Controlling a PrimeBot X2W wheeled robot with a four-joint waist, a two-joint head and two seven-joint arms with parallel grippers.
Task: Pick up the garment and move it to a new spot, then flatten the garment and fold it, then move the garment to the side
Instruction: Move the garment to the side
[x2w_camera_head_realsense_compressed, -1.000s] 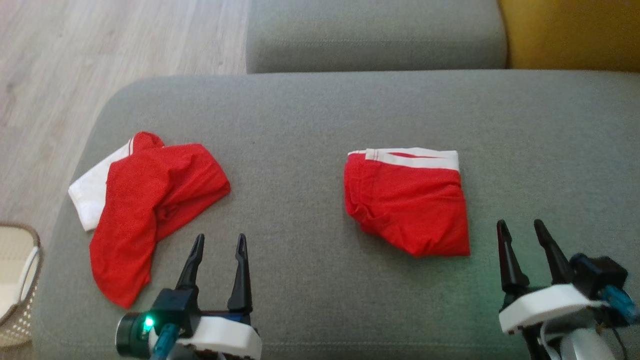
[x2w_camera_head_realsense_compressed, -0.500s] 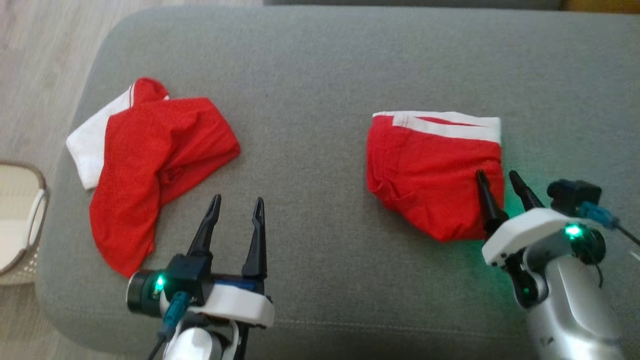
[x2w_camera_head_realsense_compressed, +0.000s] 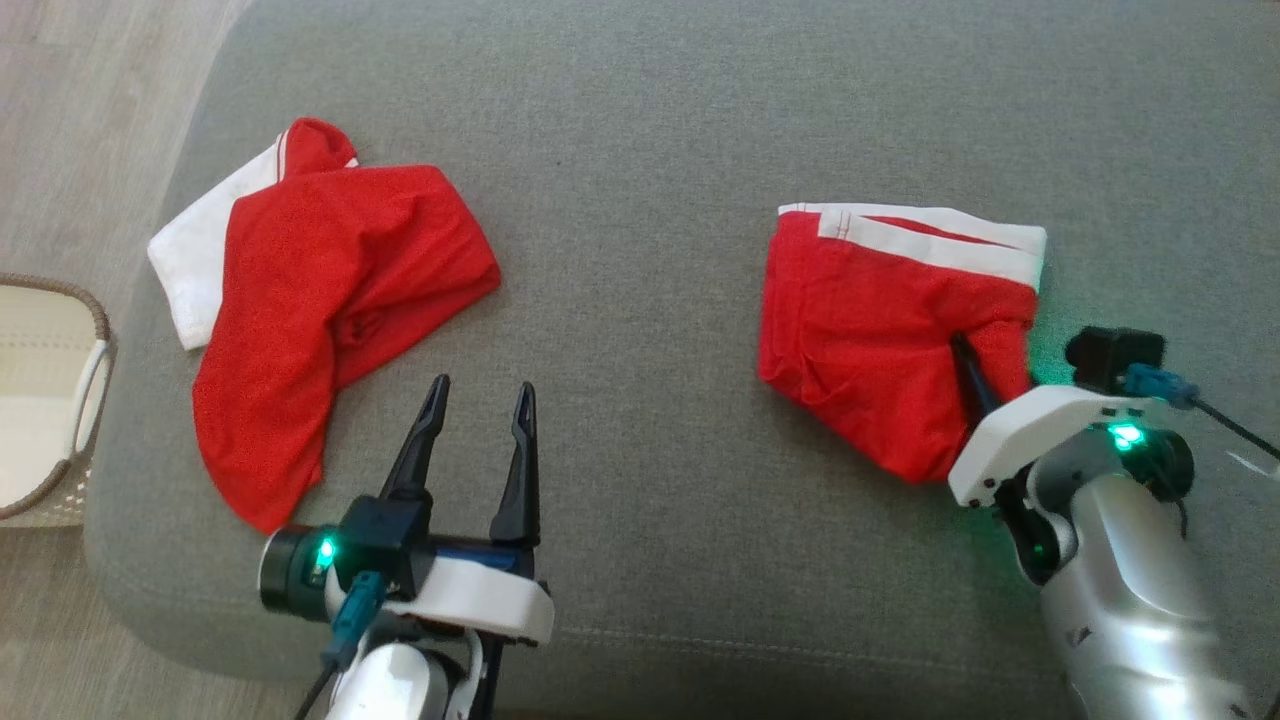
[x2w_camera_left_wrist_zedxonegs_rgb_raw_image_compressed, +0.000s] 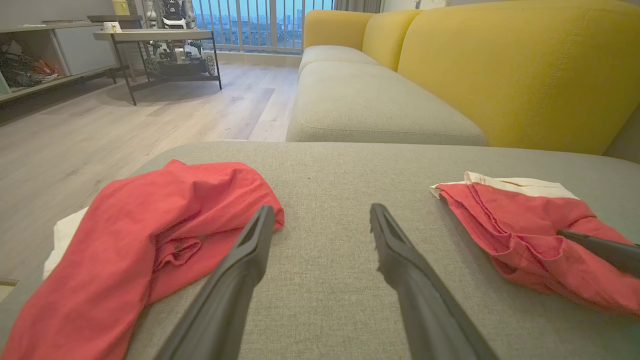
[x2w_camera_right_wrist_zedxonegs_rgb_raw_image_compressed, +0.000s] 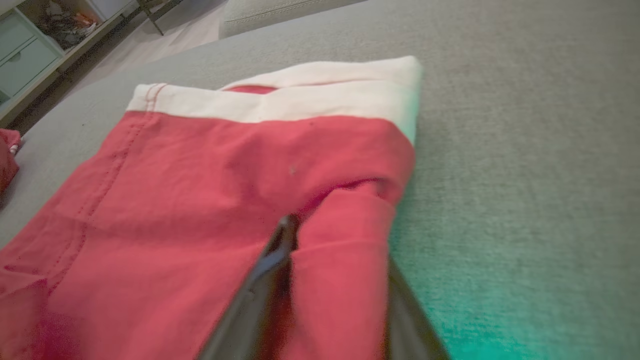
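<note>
A folded red garment (x2w_camera_head_realsense_compressed: 870, 330) with a white waistband lies on the right of the grey cushion (x2w_camera_head_realsense_compressed: 650, 180). My right gripper (x2w_camera_head_realsense_compressed: 985, 352) is at its right edge, shut on a raised fold of the red cloth. One dark finger lies on top and the other is hidden under the fabric. The right wrist view shows that garment (x2w_camera_right_wrist_zedxonegs_rgb_raw_image_compressed: 200, 190) with the fold pinched in my right gripper (x2w_camera_right_wrist_zedxonegs_rgb_raw_image_compressed: 335, 235). A second, crumpled red and white garment (x2w_camera_head_realsense_compressed: 320, 290) lies at the left. My left gripper (x2w_camera_head_realsense_compressed: 482, 385) hovers open beside it, holding nothing.
A woven basket (x2w_camera_head_realsense_compressed: 50, 400) stands on the wooden floor off the cushion's left edge. In the left wrist view, a yellow-backed sofa (x2w_camera_left_wrist_zedxonegs_rgb_raw_image_compressed: 500, 65) stands beyond the cushion, and a table (x2w_camera_left_wrist_zedxonegs_rgb_raw_image_compressed: 150, 37) further off. Bare grey cushion lies between the two garments.
The head camera has tilted down and closer. My right gripper went forward onto the folded garment's right edge and closed on a fold of it. The left gripper stays open.
</note>
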